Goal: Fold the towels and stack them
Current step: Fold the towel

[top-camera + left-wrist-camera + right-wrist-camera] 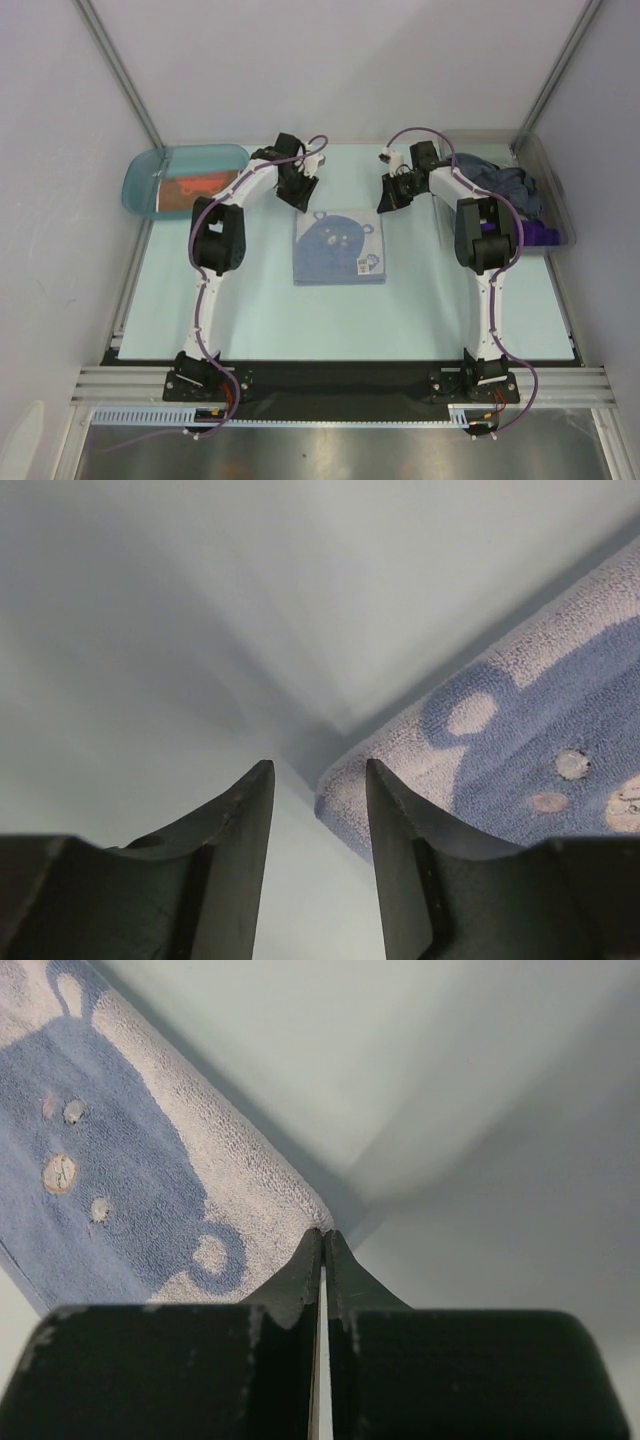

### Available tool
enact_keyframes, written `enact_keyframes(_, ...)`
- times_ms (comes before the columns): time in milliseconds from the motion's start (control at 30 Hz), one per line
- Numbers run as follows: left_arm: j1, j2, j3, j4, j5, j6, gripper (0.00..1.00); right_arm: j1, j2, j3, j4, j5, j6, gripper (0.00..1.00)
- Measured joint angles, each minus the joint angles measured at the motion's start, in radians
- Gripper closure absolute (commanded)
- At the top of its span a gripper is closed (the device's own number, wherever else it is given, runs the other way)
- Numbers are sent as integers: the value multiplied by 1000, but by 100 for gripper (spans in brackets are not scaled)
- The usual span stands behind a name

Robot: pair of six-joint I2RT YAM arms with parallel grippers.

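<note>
We've got the blue towel [338,248] lying flat on the surface [420,310], nearer the far edge. The right claw [322,1232] looks pinched shut on its far-right corner. The left claw [318,768] is open, straddling the far-left corner, probably so both lift together for the fold.

No writing can be read in any view. The blue towel [338,240] has a small pale patch [367,264] at its near right corner, too small to make out.
</note>
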Motion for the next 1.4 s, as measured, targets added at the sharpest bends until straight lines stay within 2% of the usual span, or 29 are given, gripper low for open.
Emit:
enact_keyframes(300,4,35,18,-39,6,16,55,0,0,10,-13,3,-8,100)
enact_keyframes(400,7,41,30,-55,13,21,69,0,0,12,-16,3,-8,100)
enact_keyframes(433,8,45,39,-62,20,23,82,0,0,12,-16,4,-8,100)
enact_keyframes(467,9,49,46,-66,27,25,90,0,0,12,-16,5,-8,100)
enact_keyframes(533,10,54,54,-72,35,25,100,0,0,12,-16,5,-8,100)
enact_keyframes(833,10,33,31,-54,35,22,100,1,-10,0,2,32,-8,100)
enact_keyframes(1200,9,-211,-162,73,35,-3,100,6,-230,-211,150,73,-8,100)
enact_keyframes(1400,6,-290,-264,113,35,-6,100,13,-306,-277,193,88,-8,100)
